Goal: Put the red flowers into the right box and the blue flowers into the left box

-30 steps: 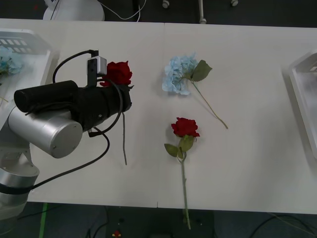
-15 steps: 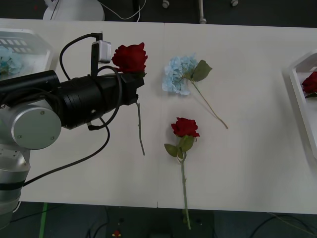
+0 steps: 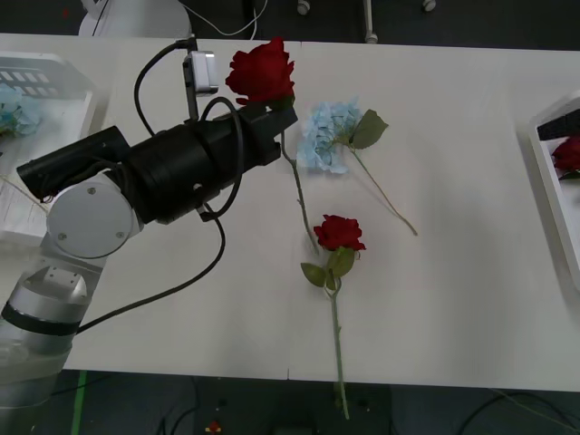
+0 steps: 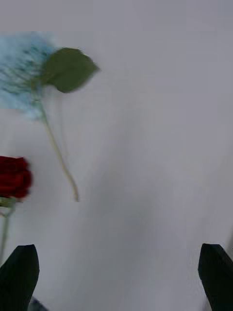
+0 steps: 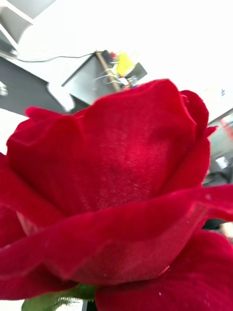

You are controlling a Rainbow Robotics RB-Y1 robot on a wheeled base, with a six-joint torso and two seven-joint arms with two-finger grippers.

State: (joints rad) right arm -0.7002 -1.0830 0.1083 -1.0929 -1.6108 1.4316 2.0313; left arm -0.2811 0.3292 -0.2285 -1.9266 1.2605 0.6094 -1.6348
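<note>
1. The step in hand is judged to be the carrying of one red rose [image 3: 261,72] toward the right box [image 3: 555,172]. The rose is gripped just under its bloom by the left pincer [image 3: 272,113], in the upper middle of the front frame. In the left wrist view the bloom [image 5: 116,194] is seen pressed close to the lens.

2. The held rose is kept lifted, with the bloom up toward the top of the frame. Its long axis is given by the stem [image 3: 299,190], which hangs down and slightly to the right, its tip close to the bloom of the second rose [image 3: 339,232] lying on the counter [image 3: 471,299].

3. The right box is seen at the far right edge of the frame, with a red bloom [image 3: 567,154] already in it. A long sideways carry across the counter is judged to be called for next, with the stem lifted clear of the blue hydrangea [image 3: 326,134] just beside it.

4. The second rose is laid with its bloom toward the top and its stem running down past the counter's near edge. The hydrangea's stem is pointed to the lower right.

5. The right pincer [image 4: 116,277] is held spread wide and empty above the counter.

6. The left box [image 3: 63,86] is seen at the upper left, with blue blooms [image 3: 18,111] inside.
</note>
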